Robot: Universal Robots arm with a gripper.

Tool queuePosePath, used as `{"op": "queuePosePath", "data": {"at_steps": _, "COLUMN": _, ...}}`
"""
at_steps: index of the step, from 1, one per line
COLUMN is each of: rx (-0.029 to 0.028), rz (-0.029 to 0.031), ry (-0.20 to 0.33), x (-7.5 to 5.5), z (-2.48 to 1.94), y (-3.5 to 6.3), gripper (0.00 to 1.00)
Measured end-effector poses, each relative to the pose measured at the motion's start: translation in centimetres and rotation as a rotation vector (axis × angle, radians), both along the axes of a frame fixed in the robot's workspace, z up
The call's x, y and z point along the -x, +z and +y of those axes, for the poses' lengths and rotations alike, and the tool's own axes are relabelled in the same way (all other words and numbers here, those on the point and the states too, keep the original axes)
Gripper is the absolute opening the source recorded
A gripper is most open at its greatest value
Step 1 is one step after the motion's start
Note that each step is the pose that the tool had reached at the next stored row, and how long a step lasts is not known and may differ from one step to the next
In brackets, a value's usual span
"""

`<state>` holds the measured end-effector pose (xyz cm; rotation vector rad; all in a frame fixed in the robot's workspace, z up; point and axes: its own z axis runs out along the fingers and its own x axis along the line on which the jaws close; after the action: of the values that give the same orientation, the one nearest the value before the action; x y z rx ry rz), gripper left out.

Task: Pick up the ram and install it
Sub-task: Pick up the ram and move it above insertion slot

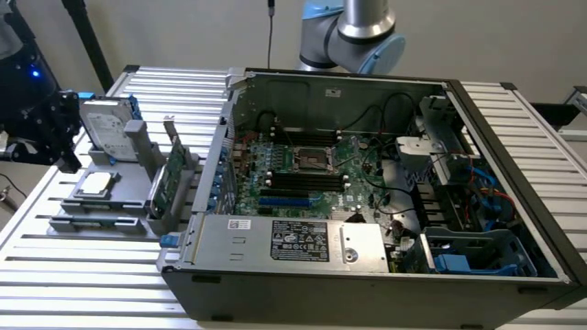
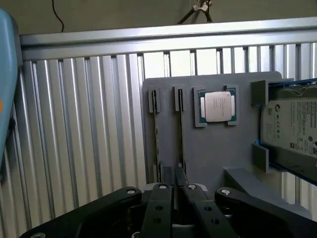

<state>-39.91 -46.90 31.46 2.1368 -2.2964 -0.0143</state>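
Item: ram (image 2: pixel 182 139), standing on edge in a slot of the grey holder (image 2: pixel 218 153) on the slatted counter (image 2: pixel 84 124), near the processor (image 2: pixel 218 106); seen edge-on as a long, thin dark strip, faces hidden. A second strip (image 2: pixel 157 139) stands in the neighbouring slot. At one end of the ram's slot, the end effector (image 2: pixel 174 173); open or closed cannot be told

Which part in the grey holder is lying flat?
The CPU, the square silver-lidded chip, lies face up. The hard drive with blue rails is propped up, and the green card stands on edge.
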Motion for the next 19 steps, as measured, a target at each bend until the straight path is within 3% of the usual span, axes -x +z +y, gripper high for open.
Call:
{"op": "queuePosePath", "data": {"at_steps": 1, "rx": 0.0000, "rz": 0.0000, "ry": 0.001, "x": -0.1, "z": -0.10, "y": -0.15, "gripper": 0.24}}
{"op": "queuePosePath", "data": {"at_steps": 5, "rx": 0.0000, "rz": -0.0001, "ry": 0.007, "x": -0.4, "z": -0.48, "y": -0.86, "gripper": 0.30}}
{"op": "queuePosePath", "data": {"at_steps": 6, "rx": 0.0000, "rz": 0.0000, "ry": 0.010, "x": -0.5, "z": -0.57, "y": -1.05, "gripper": 0.36}}
{"op": "queuePosePath", "data": {"at_steps": 19, "rx": -0.0001, "rz": -0.0002, "ry": 0.028, "x": -0.5, "z": -1.77, "y": -3.42, "gripper": 0.36}}
